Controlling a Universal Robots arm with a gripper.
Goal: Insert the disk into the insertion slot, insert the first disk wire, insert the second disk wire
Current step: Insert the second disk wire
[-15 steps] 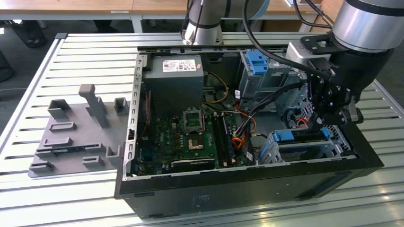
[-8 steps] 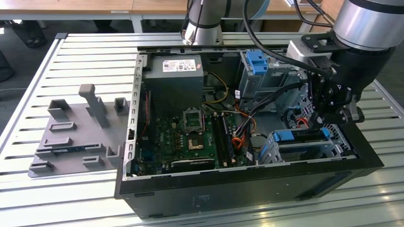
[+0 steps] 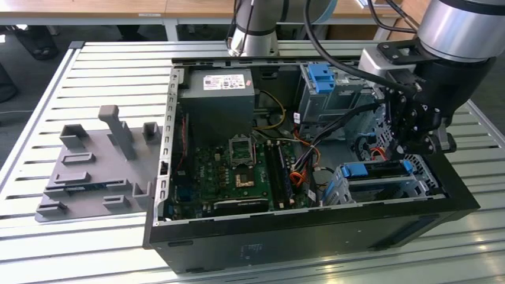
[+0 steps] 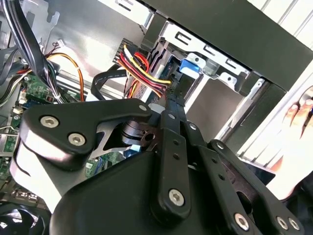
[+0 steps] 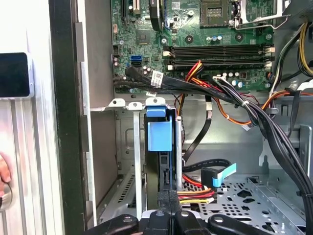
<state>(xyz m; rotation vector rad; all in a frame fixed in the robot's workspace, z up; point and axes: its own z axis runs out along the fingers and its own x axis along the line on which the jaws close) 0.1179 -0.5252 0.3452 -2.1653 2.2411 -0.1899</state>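
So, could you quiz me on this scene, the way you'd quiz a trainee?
1. True or false: the blue-framed disk lies on the grey tray outside the computer.
2. The wires at the tip of the hand are: A) green and white; B) red, yellow and black; C) all blue.
3. On which side of the exterior view does the grey tray stand?
Key: 1 false, the disk sits in the low metal cage inside the computer. 2 B. 3 the exterior view's left.
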